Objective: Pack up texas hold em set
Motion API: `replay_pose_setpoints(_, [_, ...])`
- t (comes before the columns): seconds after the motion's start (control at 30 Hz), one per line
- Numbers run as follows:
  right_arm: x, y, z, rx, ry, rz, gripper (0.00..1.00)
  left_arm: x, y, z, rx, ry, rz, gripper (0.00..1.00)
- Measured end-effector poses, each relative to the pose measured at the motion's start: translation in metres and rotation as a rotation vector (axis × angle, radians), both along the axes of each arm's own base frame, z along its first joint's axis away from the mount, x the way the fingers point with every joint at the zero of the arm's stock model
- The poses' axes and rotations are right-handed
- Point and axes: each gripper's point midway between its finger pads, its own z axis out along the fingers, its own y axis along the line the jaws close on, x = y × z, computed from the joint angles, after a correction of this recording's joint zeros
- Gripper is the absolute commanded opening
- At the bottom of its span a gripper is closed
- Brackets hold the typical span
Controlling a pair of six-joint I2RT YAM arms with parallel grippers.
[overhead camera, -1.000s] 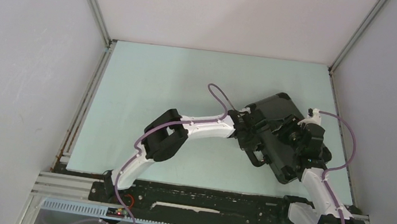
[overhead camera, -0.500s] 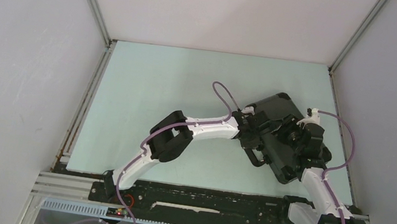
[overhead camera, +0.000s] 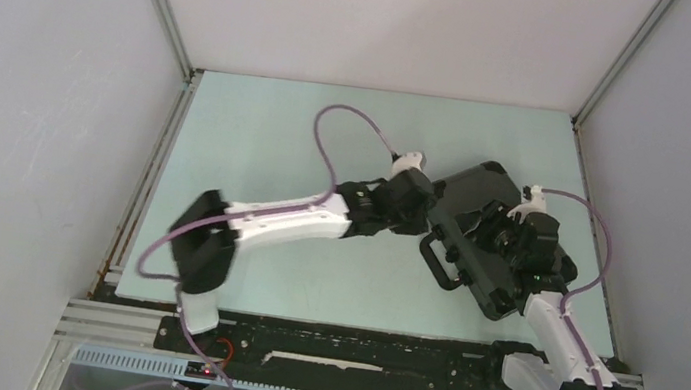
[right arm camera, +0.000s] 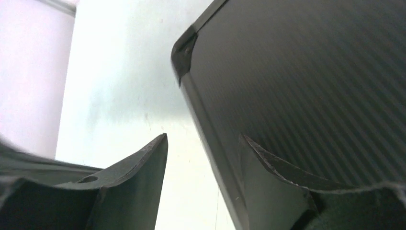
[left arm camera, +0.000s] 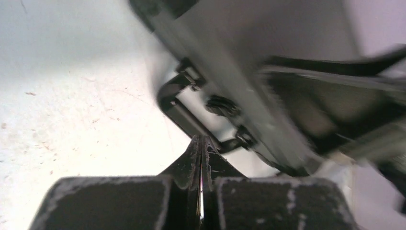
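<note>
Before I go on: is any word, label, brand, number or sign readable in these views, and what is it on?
None can be read.
The black rectangular hard case shows only a plain woven-texture lid in the right wrist view, with no logo or label.
Its black handle is blurred in the left wrist view, so no marks can be made out.
The pale green table carries no print.

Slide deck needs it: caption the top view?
Closed black rectangular hard case on pale green table; left gripper shut near its handle, right gripper open over its edge.
</note>
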Motion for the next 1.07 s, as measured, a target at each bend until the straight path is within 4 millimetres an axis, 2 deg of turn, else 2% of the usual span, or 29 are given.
replay_pose_setpoints(0.07, [-0.008, 0.012, 0.003, -0.012, 0.017, 0.053, 0.68, -0.005, 0.012, 0.051, -0.073, -0.106, -0.056, 0.01])
replay_pose_setpoints(0.1, [-0.012, 0.017, 0.004, -0.017, 0.031, 0.076, 0.69, -0.008, 0.016, 0.069, -0.096, -0.143, -0.074, 0.06])
replay_pose_setpoints(0.17, [-0.027, 0.031, 0.011, -0.038, 0.064, 0.136, 0.73, -0.017, 0.037, 0.131, -0.163, -0.278, -0.128, 0.15])
replay_pose_setpoints(0.23, [-0.044, 0.042, 0.027, -0.068, 0.072, 0.192, 0.77, -0.027, 0.061, 0.189, -0.219, -0.409, -0.154, 0.28])
replay_pose_setpoints(0.3, [-0.058, 0.051, 0.067, -0.09, 0.019, 0.236, 0.79, -0.038, 0.099, 0.247, -0.262, -0.555, -0.146, 0.47])
replay_pose_setpoints(0.33, [-0.063, 0.053, 0.088, -0.094, -0.014, 0.248, 0.8, -0.043, 0.121, 0.271, -0.272, -0.621, -0.131, 0.6])
replay_pose_setpoints(0.43, [-0.084, 0.053, 0.165, -0.093, -0.158, 0.269, 0.81, -0.061, 0.193, 0.324, -0.278, -0.786, -0.056, 0.92])
replay_pose_setpoints(0.47, [-0.093, 0.052, 0.189, -0.088, -0.207, 0.274, 0.93, -0.066, 0.212, 0.334, -0.272, -0.829, -0.035, 0.99])
replay_pose_setpoints(0.5, [-0.103, 0.05, 0.209, -0.082, -0.249, 0.276, 0.99, -0.071, 0.232, 0.343, -0.266, -0.866, -0.009, 1.0])
replay_pose_setpoints(0.57, [-0.125, 0.046, 0.243, -0.071, -0.325, 0.284, 1.0, -0.084, 0.279, 0.36, -0.26, -0.938, 0.059, 1.0])
replay_pose_setpoints(0.67, [-0.162, 0.039, 0.283, -0.06, -0.436, 0.301, 1.0, -0.099, 0.332, 0.377, -0.257, -1.007, 0.141, 1.0])
replay_pose_setpoints(0.73, [-0.187, 0.033, 0.306, -0.053, -0.507, 0.305, 1.0, -0.108, 0.36, 0.382, -0.254, -1.038, 0.184, 1.0])
replay_pose_setpoints(0.9, [-0.252, 0.014, 0.36, -0.047, -0.716, 0.293, 1.0, -0.124, 0.414, 0.384, -0.263, -1.082, 0.285, 1.0])
replay_pose_setpoints(1.0, [-0.282, 0.005, 0.379, -0.044, -0.823, 0.276, 0.99, -0.13, 0.438, 0.384, -0.271, -1.095, 0.346, 1.0])
replay_pose_setpoints(1.07, [-0.296, 0.0, 0.383, -0.042, -0.871, 0.267, 1.0, -0.131, 0.446, 0.383, -0.265, -1.095, 0.37, 1.0])
